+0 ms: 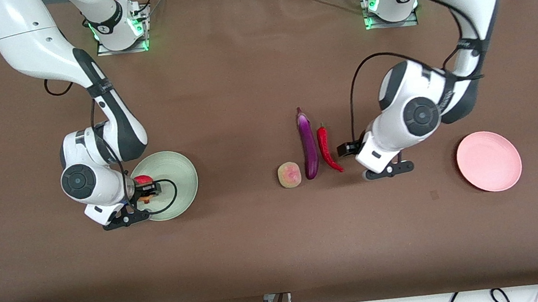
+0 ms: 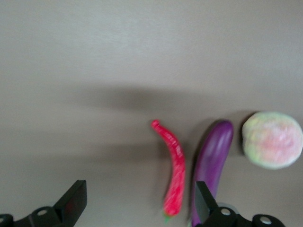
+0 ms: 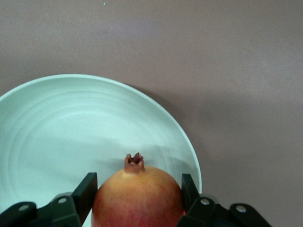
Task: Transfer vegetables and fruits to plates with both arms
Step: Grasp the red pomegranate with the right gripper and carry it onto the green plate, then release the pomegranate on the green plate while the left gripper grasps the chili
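Observation:
My right gripper (image 1: 144, 189) is shut on the red-orange pomegranate (image 3: 137, 198), over the mint green plate (image 1: 177, 175) at its edge nearest the right arm's end; the plate also shows in the right wrist view (image 3: 71, 123). My left gripper (image 1: 351, 150) is open and empty, well above the table beside the red chili pepper (image 1: 326, 148). In the left wrist view the chili (image 2: 173, 170) lies between its open fingers (image 2: 75, 201), with the purple eggplant (image 2: 213, 158) at one finger. The eggplant (image 1: 307, 142) and the yellow-green fruit (image 1: 289, 174) lie mid-table. The pink plate (image 1: 489, 161) is bare.
The table is covered in brown cloth (image 1: 239, 72). The arm bases stand along the edge farthest from the front camera. Cables hang past the table edge nearest the front camera.

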Controlling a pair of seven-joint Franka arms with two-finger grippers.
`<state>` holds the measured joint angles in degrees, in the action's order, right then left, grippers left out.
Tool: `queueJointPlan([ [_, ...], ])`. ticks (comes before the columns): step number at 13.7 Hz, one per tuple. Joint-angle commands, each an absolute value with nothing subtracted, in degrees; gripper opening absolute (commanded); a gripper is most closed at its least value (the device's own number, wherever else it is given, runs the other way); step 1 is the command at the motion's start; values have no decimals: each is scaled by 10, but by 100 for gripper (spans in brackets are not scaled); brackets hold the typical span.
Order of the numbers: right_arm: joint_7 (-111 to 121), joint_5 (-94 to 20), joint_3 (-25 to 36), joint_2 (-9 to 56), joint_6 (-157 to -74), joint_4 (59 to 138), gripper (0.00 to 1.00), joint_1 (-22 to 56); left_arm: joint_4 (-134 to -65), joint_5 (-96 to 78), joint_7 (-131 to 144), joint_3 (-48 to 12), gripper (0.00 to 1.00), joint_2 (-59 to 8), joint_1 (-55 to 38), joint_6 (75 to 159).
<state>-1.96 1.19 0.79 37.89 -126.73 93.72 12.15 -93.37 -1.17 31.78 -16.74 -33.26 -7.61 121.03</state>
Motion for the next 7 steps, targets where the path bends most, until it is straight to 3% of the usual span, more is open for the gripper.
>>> queueJointPlan([
  [1,-25,14,0,364,-1268,948,68,116,-936,-3,403,-165,100,-372,-96,1276],
  [4,-22,-10,-1,359,-1266,944,73,118,-934,-4,447,-166,100,-409,-106,1317],
  [7,-20,-14,-3,359,-1249,924,74,120,-945,-4,451,-163,71,-428,-112,1346],
])
